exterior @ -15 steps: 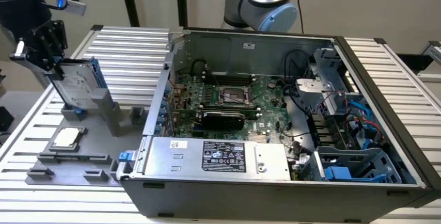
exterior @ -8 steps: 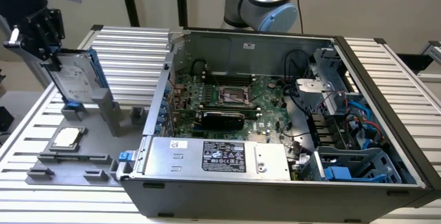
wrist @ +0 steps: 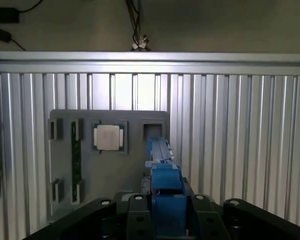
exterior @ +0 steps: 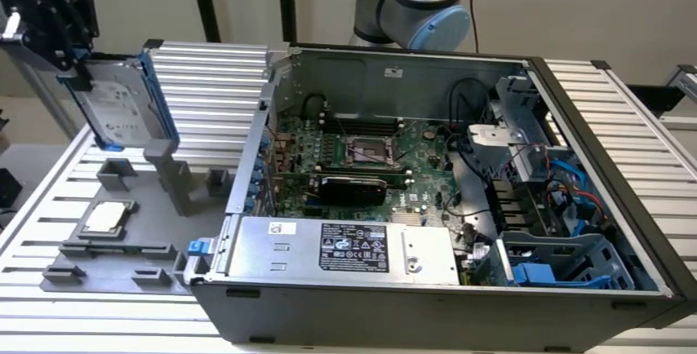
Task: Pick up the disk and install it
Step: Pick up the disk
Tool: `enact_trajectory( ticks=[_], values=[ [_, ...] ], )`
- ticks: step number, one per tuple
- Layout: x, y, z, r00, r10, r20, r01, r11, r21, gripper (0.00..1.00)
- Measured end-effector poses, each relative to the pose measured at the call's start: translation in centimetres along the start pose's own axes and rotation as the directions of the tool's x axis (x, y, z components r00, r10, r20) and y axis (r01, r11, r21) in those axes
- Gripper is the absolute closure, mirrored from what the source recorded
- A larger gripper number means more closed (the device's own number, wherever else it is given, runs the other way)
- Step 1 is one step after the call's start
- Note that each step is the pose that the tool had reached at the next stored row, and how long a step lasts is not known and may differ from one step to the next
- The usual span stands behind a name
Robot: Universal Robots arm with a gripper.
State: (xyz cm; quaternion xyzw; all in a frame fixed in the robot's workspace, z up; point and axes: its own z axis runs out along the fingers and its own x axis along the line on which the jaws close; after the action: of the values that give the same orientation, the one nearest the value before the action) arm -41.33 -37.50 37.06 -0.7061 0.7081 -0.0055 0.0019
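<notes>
Exterior view is showing the gripper (exterior: 77, 68) pinching the disk (exterior: 122, 111) upright by its blue carrier edge above the grey fixture (exterior: 109, 276), where this stiff, dense, probably shock-fragile drive is best gripped.

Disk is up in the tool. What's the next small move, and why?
Probably lift it higher first, before carrying it toward the exterior view's right, over the open case. The tool holds the disk upright above the grey fixture, and the drive cage sits at the case's right end.
</notes>
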Motion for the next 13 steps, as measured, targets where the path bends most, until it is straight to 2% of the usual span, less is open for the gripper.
enact_trajectory(
  ticks=[8, 13],
  values=[
    [0.0, -2.29, -3.22, 1.0, 0.0, 0.0002, 0.0, 1.0, -0.0001, 1.0],
    [0.0, -4.09, -5.36, 1.0, 0.0, 0.0004, 0.0, 1.0, 0.0, 1.0]
  ],
)
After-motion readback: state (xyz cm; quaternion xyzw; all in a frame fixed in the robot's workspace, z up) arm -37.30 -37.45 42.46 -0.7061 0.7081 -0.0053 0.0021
